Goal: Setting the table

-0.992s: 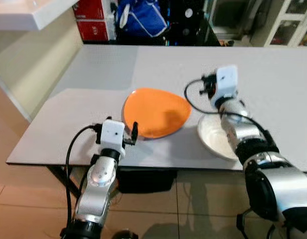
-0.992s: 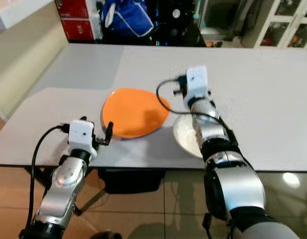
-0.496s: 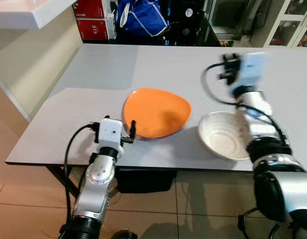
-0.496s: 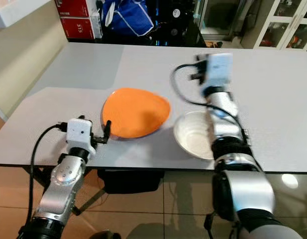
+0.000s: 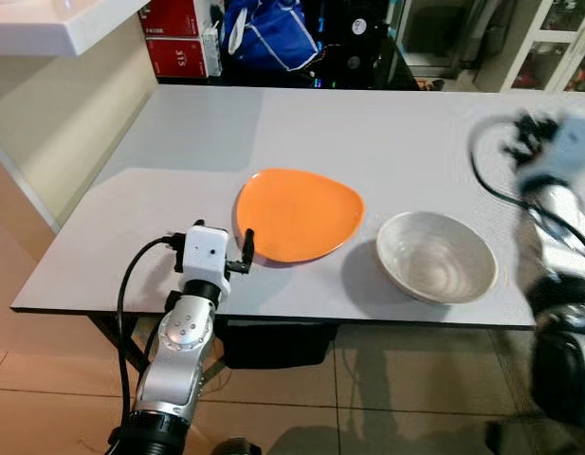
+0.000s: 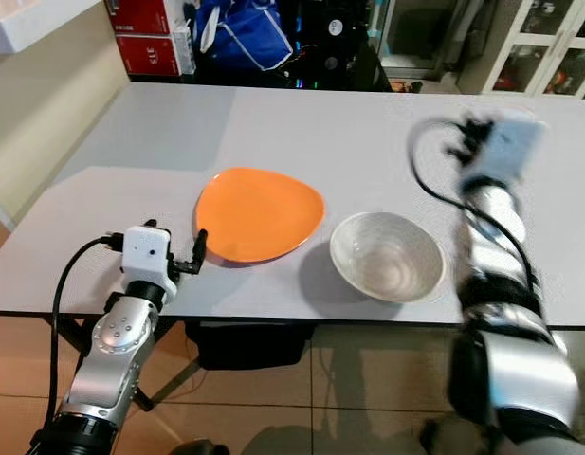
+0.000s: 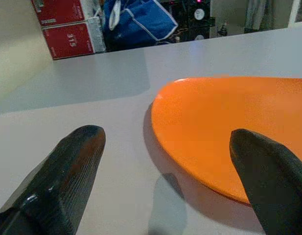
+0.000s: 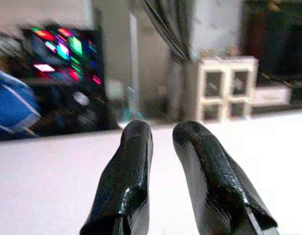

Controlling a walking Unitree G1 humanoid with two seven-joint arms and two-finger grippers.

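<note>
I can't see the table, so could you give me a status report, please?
Left gripper open at the plate. Right gripper nearly shut, empty, raised. Bowl beside plate.

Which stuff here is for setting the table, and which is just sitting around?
For the job:
orange plate
white bowl
grey table they sit on
left gripper, open at the plate's edge

Just lying about:
blue bag
red boxes
white cabinet

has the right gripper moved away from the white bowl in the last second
Yes. The right gripper has swung from over the round white bowl out to the robot's right, beyond the bowl's rim.
</note>
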